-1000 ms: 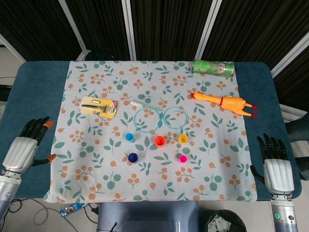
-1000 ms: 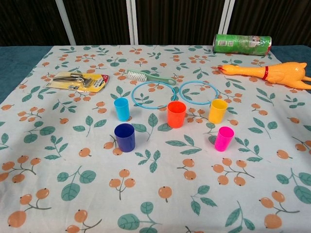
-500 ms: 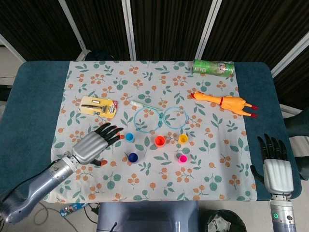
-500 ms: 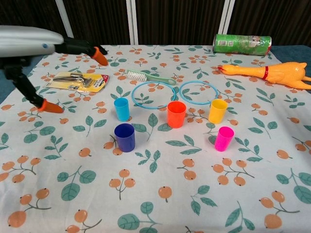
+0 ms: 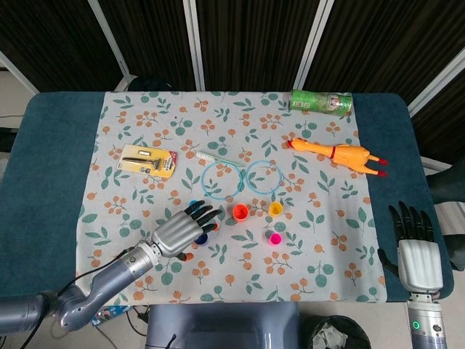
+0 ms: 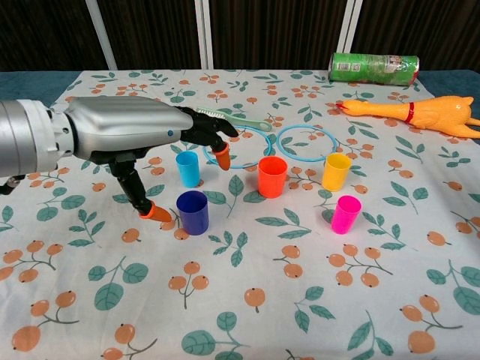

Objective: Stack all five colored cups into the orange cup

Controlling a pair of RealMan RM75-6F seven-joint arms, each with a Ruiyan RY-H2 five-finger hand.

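Five small cups stand in a cluster on the flowered cloth: the orange cup (image 6: pixel 272 176) (image 5: pixel 240 212) in the middle, a yellow cup (image 6: pixel 336 171) to its right, a pink cup (image 6: pixel 346 214) in front of that, a light blue cup (image 6: pixel 187 169) to the left and a dark blue cup (image 6: pixel 193 212) in front of it. My left hand (image 6: pixel 127 129) (image 5: pixel 182 229) hovers over the two blue cups with fingers spread and holds nothing; its thumb tip hangs just left of the dark blue cup. In the head view it hides most of both blue cups. My right hand (image 5: pixel 415 247) rests open at the table's right edge.
Two blue rings (image 6: pixel 236 146) (image 6: pixel 307 141) lie just behind the cups, with a brush (image 6: pixel 244 120) beyond them. A packaged stapler (image 6: pixel 120 125) sits back left, hidden behind my left hand in the chest view. A rubber chicken (image 6: pixel 420 112) and a green can (image 6: pixel 373 67) lie back right.
My left arm has swung in from the table's left edge to over the two blue cups. The right hand and all cups have stayed put.
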